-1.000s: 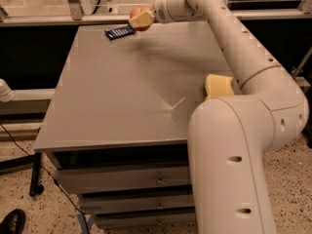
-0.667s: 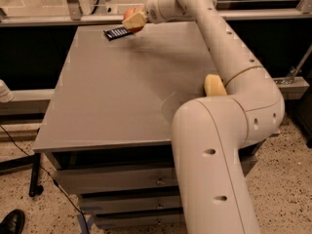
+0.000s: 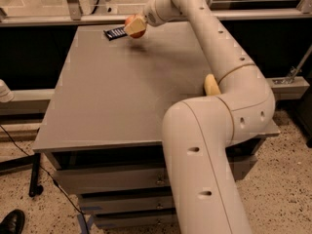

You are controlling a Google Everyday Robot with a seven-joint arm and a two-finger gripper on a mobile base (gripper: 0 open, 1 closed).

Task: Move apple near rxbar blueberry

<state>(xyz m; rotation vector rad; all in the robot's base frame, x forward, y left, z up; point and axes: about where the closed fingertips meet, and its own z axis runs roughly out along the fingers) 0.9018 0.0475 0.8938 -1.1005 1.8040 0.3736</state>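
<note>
The apple (image 3: 136, 31) is red-orange and sits in my gripper (image 3: 134, 26) at the far end of the grey table (image 3: 107, 96). The gripper is shut on the apple, with a pale finger (image 3: 132, 26) across its front. The rxbar blueberry (image 3: 116, 32) is a dark blue flat bar lying on the table just left of the apple, close to the far edge. Apple and bar are very near each other; I cannot tell if the apple rests on the table.
A pale yellow sponge (image 3: 211, 85) lies at the table's right side, partly behind my arm (image 3: 229, 57). The table's far edge meets a metal rail (image 3: 48, 19). Drawers (image 3: 117, 179) are below the table's front edge. A shoe (image 3: 10, 222) is on the floor at left.
My arm has swung; the gripper still holds the apple just right of the blue bar, slightly lower toward the table.
</note>
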